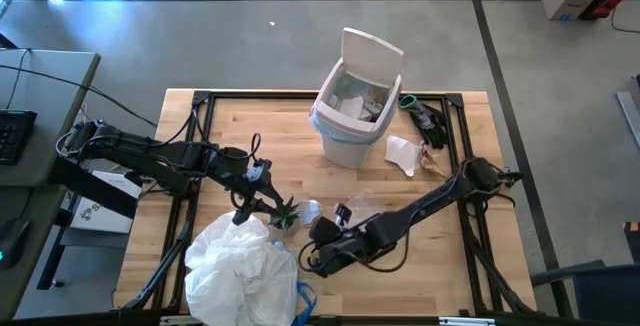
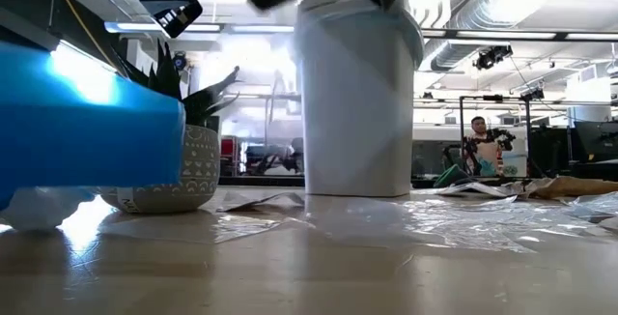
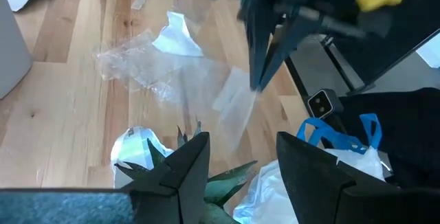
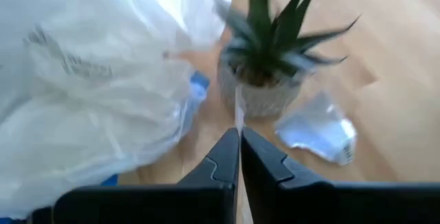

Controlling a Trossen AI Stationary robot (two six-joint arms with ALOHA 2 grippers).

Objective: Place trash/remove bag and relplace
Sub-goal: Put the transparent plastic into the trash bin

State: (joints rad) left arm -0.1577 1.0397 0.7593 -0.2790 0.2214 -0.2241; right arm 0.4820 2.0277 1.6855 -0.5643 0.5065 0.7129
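Clear plastic wrapper (image 3: 232, 110): thin strip hanging off the right gripper (image 4: 239, 157), jaws pinched fully together on it, just in front of the potted plant (image 4: 269, 59). Right arm lies low across the table's near right, reaching left toward the plant.

More clear plastic (image 3: 141, 62) is spread on the wood between plant and white bin (image 1: 350, 106). White paper scrap (image 1: 402, 153) sits just right of the bin, which is lined, lid up, with paper inside. A full, whitish bag (image 1: 240, 266) with blue ties sits at the near edge, beside the plant.

Left gripper (image 3: 240, 159) hovers right over the plant, fingers partly apart, holding nothing.

Low view: arms blurred and cropped at the top, blue blur blocks the left.
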